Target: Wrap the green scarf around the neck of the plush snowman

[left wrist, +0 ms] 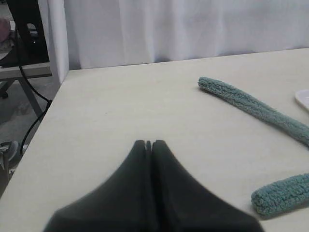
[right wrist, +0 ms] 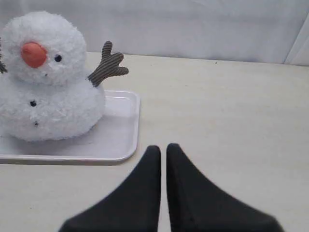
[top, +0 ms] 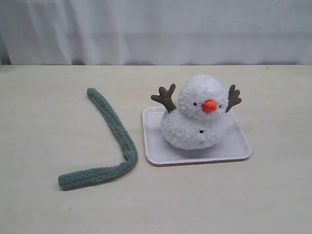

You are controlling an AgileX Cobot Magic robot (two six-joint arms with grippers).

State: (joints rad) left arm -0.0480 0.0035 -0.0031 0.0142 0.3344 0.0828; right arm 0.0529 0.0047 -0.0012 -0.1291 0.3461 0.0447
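Green scarf [top: 97, 174] lies bent in an L on worktop [top: 48, 122], beside tray [top: 239, 145] w/ plush snowman [top: 197, 122]; neck bare. Step: scarf pick-up, not yet begun. Left gripper [left wrist: 148, 143] & right gripper [right wrist: 163, 147]: fingers together, holding nothing. Next, probably: left opens over a scarf end. Neck's back hidden; arms absent from exterior view.

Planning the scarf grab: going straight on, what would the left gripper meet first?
Probably nothing: bare table lies ahead of the left gripper; the scarf is off to one side.
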